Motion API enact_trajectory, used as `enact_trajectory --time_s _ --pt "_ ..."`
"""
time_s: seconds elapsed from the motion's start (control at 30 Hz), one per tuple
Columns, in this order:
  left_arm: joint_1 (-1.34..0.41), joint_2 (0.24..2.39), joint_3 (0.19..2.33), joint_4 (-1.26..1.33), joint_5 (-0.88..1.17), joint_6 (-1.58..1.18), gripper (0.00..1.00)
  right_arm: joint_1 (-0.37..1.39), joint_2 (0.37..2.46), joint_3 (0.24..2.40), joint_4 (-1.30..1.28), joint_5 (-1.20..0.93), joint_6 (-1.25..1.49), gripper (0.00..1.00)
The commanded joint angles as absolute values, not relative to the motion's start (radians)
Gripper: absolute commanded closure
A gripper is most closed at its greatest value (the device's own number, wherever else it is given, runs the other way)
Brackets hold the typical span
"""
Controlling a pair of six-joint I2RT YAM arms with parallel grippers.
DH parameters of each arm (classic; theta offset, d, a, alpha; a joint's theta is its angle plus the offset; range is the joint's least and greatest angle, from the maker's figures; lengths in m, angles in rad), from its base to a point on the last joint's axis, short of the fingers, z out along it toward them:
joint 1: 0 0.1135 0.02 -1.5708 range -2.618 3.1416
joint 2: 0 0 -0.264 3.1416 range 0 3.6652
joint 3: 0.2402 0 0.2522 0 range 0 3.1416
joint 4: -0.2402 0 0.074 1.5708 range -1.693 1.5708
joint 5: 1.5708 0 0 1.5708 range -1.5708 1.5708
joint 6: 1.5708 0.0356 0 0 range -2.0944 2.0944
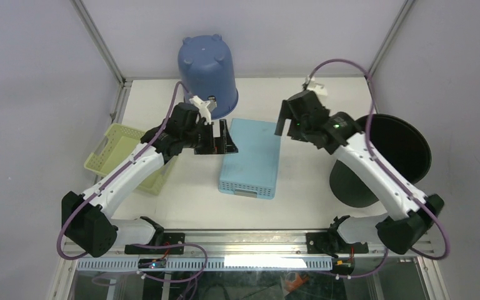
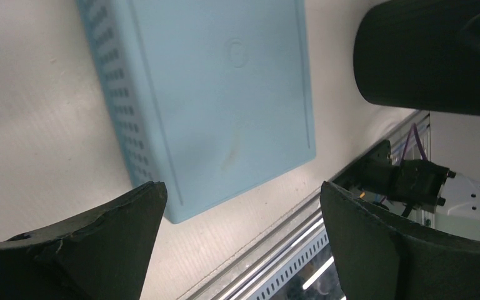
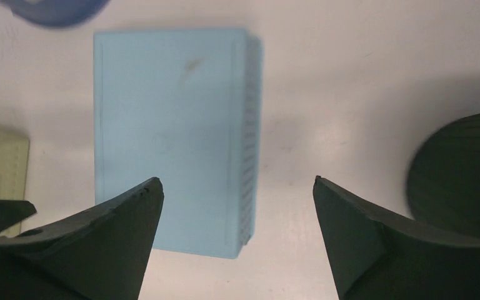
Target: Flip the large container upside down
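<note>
1. Centre of the top view: light blue container point(image 1: 250, 159), a rectangular box in smooth matte plastic, flat on the white table point(image 1: 306, 206).
2. Lying bottom-up, with the plain flat base facing the camera, a faint moulded circle at its middle and rows of small holes down the side walls.
3. Long axis running from upper frame to lower frame, leaning a touch; short perforated wall turned towards the arm bases.
4. Left gripper point(image 1: 217, 139) at the container's upper left corner, black fingers spread wide, gripping nothing.
5. Right gripper point(image 1: 287, 122) by the upper right corner, likewise spread apart and empty.
6. Round about: glossy blue bucket point(image 1: 206, 69), inverted, at upper centre; round black bin point(image 1: 394, 150) standing upright at right; pale green lattice basket point(image 1: 122, 153) at left.
</note>
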State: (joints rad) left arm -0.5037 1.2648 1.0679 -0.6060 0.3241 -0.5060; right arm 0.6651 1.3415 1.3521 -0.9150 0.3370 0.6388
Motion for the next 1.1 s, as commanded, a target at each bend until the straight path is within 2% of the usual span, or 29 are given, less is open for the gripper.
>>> enact_trajectory --time_s 0.0,0.1,0.2,0.3,0.53,0.7,0.8,0.9,0.97,1.07 --pt "-0.587 1.300 1.170 -0.581 0.302 -0.454 0.01 0.640 1.200 1.590 -1.176 0.689 0.533 0.06" --pt "-0.601 1.335 1.192 -0.569 0.304 -0.454 0.01 0.619 1.157 1.662 -1.252 0.835 0.515 0.07" --pt "-0.603 1.353 1.202 -0.562 0.305 -0.451 0.01 0.551 1.128 1.645 -1.275 0.866 0.492 0.09" --pt "-0.603 1.360 1.210 -0.561 0.307 -0.447 0.01 0.437 1.114 1.590 -1.284 0.800 0.469 0.13" --pt "-0.604 1.376 1.203 -0.562 0.327 -0.447 0.01 0.279 1.106 1.469 -1.210 0.563 0.404 0.28" --pt "-0.606 1.369 1.200 -0.561 0.324 -0.443 0.01 0.242 1.128 1.441 -1.156 0.463 0.391 0.42" --pt "-0.606 1.370 1.197 -0.561 0.324 -0.445 0.01 0.221 1.160 1.444 -1.135 0.407 0.373 0.47" --pt "-0.606 1.368 1.195 -0.561 0.323 -0.443 0.01 0.217 1.187 1.450 -1.112 0.372 0.365 0.57" --pt "-0.606 1.366 1.193 -0.561 0.320 -0.442 0.01 0.215 1.202 1.464 -1.090 0.337 0.361 0.66" --pt "-0.606 1.364 1.188 -0.561 0.312 -0.442 0.01 0.215 1.242 1.504 -1.061 0.303 0.362 0.92"
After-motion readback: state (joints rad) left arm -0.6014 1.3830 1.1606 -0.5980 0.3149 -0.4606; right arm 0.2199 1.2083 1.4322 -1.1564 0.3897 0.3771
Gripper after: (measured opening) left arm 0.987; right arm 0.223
